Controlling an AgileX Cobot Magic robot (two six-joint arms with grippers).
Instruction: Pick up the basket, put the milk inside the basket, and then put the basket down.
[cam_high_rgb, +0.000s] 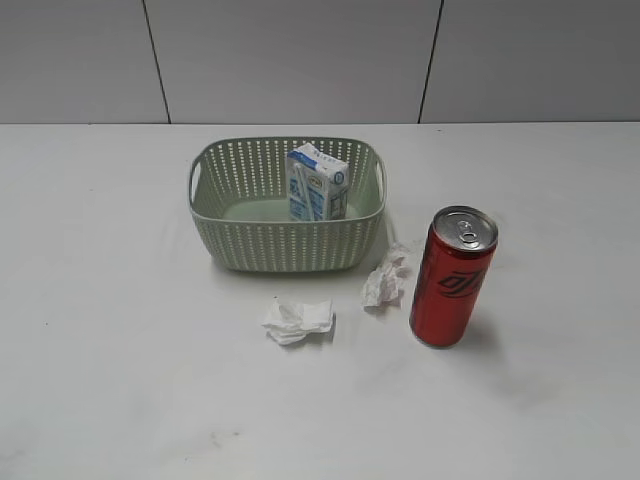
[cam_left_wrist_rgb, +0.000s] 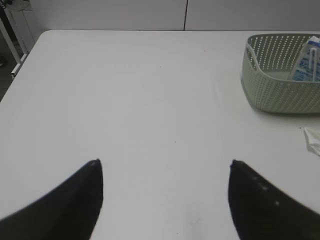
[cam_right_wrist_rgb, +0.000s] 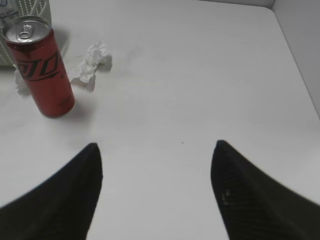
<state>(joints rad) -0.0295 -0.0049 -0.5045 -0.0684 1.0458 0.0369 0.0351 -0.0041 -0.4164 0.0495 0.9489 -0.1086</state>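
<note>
The pale green basket (cam_high_rgb: 285, 245) stands on the white table at the middle back. The white-and-blue milk carton (cam_high_rgb: 316, 183) stands inside it, near its right back. The left wrist view shows the basket (cam_left_wrist_rgb: 272, 87) at the far right with the milk (cam_left_wrist_rgb: 306, 62) in it. My left gripper (cam_left_wrist_rgb: 165, 162) is open and empty over bare table, well left of the basket. My right gripper (cam_right_wrist_rgb: 156, 145) is open and empty over bare table, right of the can. Neither gripper shows in the exterior view.
A tall red soda can (cam_high_rgb: 452, 277) stands right of the basket; it also shows in the right wrist view (cam_right_wrist_rgb: 39, 65). Two crumpled white tissues (cam_high_rgb: 298, 321) (cam_high_rgb: 388, 276) lie in front of the basket. The table's right edge (cam_right_wrist_rgb: 295, 55) meets a wall.
</note>
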